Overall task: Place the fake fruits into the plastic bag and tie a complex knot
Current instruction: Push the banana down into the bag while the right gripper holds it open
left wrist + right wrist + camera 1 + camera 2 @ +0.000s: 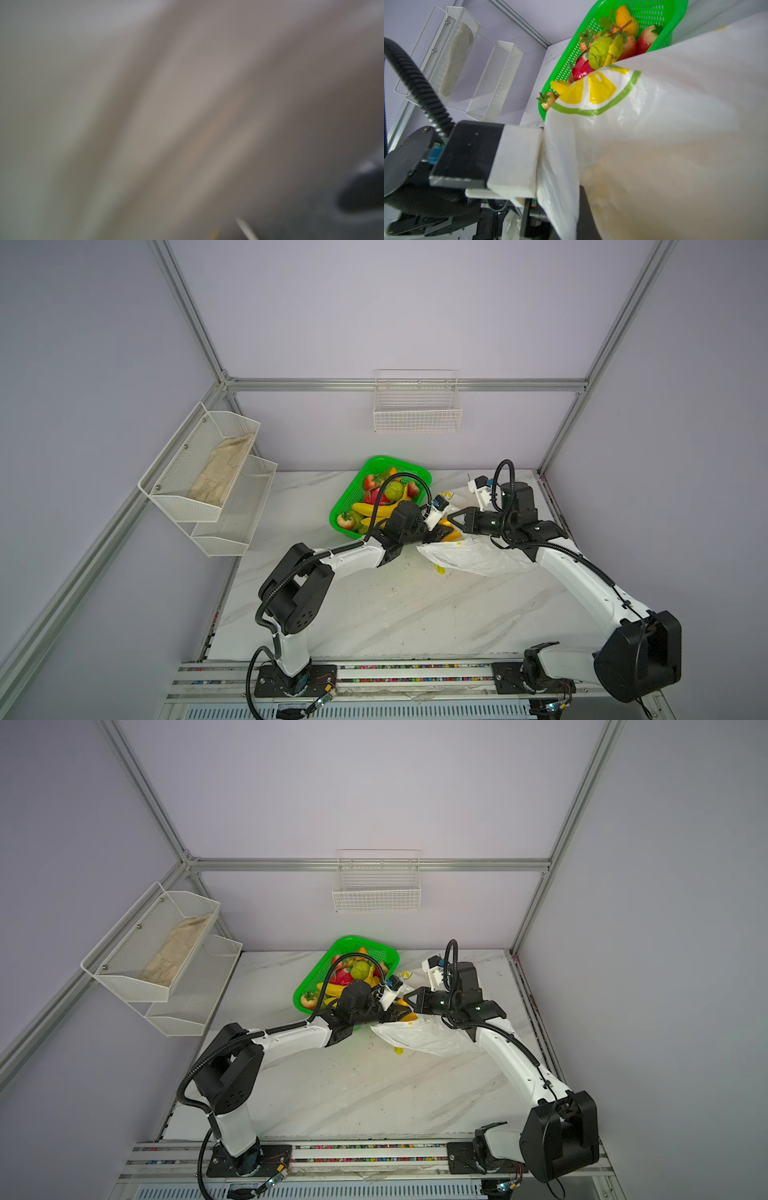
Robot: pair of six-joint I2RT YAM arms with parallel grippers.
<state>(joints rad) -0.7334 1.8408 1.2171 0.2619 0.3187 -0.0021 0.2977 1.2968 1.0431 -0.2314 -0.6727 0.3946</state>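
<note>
Fruits lie piled in a green basket at the back of the desk: bananas, strawberries, a green pear and a pink dragon fruit. Just beside the basket, on its right in both top views, lies the white bag, crumpled on the desk with its mouth lifted up. The left tool reaches to the bag's mouth. Its fingers are part way apart and closed round a yellow fruit at the edge of the bag. The left wrist view is only a pale blur, with thin plastic right against the lens. The right tool comes from the other side and points at the left one. Its fingers are pressed tight together and seem to pinch the bag's top edge, holding it up. In the right wrist view the bag hangs like a curtain close to the camera, with a lemon picture on it, and the basket of fruits shows behind. A cloth lies in a wire shelf on the left wall.
</note>
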